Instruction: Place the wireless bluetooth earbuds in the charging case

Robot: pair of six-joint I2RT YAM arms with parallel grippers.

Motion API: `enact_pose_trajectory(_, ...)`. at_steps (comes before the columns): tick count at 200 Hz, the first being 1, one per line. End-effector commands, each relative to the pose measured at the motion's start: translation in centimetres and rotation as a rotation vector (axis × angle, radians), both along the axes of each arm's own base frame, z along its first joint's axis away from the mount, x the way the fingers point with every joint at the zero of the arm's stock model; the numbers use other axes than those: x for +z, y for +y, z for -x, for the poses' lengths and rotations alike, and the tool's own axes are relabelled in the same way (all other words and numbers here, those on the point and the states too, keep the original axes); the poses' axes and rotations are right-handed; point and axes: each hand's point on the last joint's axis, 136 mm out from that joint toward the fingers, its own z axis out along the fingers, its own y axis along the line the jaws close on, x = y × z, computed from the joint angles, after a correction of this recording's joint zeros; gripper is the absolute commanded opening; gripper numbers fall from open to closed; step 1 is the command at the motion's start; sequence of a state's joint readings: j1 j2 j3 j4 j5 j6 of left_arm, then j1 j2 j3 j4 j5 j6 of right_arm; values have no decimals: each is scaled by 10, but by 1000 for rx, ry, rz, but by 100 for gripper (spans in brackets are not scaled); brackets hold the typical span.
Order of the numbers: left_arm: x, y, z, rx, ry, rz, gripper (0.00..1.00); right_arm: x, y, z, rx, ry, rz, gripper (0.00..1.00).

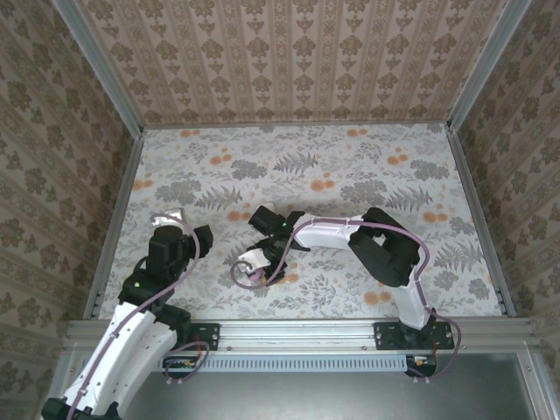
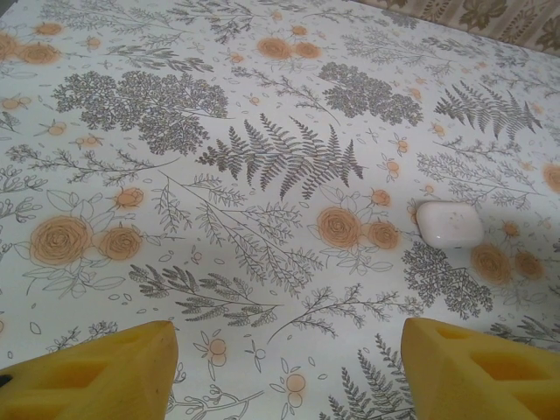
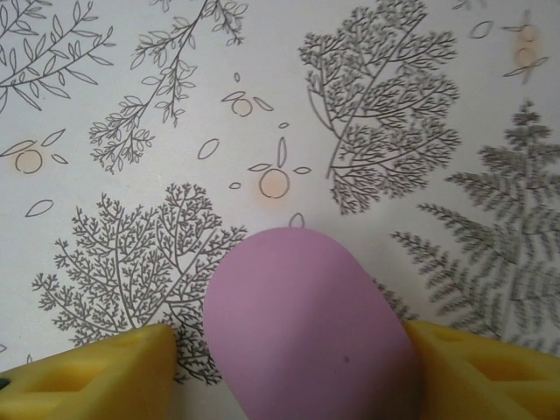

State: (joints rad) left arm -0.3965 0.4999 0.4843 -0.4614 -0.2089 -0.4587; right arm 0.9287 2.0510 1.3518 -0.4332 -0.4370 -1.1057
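Note:
A pink oval charging case (image 3: 306,324), lid closed, lies on the flower-printed table between the yellow fingers of my right gripper (image 3: 289,354). The right finger (image 3: 481,367) touches the case's side. The left finger (image 3: 96,372) stands a small gap away from it, so the jaws are open around the case. From above, the right gripper (image 1: 261,255) sits left of the table's middle. A white closed charging case (image 2: 449,224) rests ahead and to the right of my left gripper (image 2: 287,350), which is open with bare table between its fingers. The earbuds are out of view.
Patterned walls close the table (image 1: 350,175) in on the left, back and right. A metal rail (image 1: 297,331) runs along the near edge. The right arm (image 1: 376,245) stretches leftward across the front half, with a purple cable (image 1: 241,273) looped beside its gripper. The left arm (image 1: 166,258) stands near the left wall.

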Motion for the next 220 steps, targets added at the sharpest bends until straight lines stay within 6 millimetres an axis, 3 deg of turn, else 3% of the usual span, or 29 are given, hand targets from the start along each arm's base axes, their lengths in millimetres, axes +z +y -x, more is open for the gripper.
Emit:
enact_pose_trajectory(1,-1,-3,-1,-23,-10,2,70,-5,0,10,59,33,8,66)
enact_pose_trajectory(77,-2,-5,-1,-24,-6,16,70,-2,-11,12,-77,65,32,44)
enact_pose_trajectory(97,-3,-4,-2,-20,-5,20,70,-2,-15,14,-123,92,28,44)
enact_pose_trajectory(135,-3,-8,-3,-34,-5,33,69,19,-20,17,-206,155,-20,40)
enact_pose_trajectory(156,1,-16,-4,-81,-26,49,68,40,-23,14,-269,195,-60,38)
enact_pose_trajectory(176,12,-36,-7,-185,-87,90,65,76,-31,6,-359,251,-137,38)
enact_pose_trajectory(202,35,-73,-10,-363,-165,206,64,121,-53,-10,-482,252,-259,39)
enact_pose_trajectory(220,51,-105,-9,-509,-155,316,70,151,-72,-20,-557,250,-338,39)
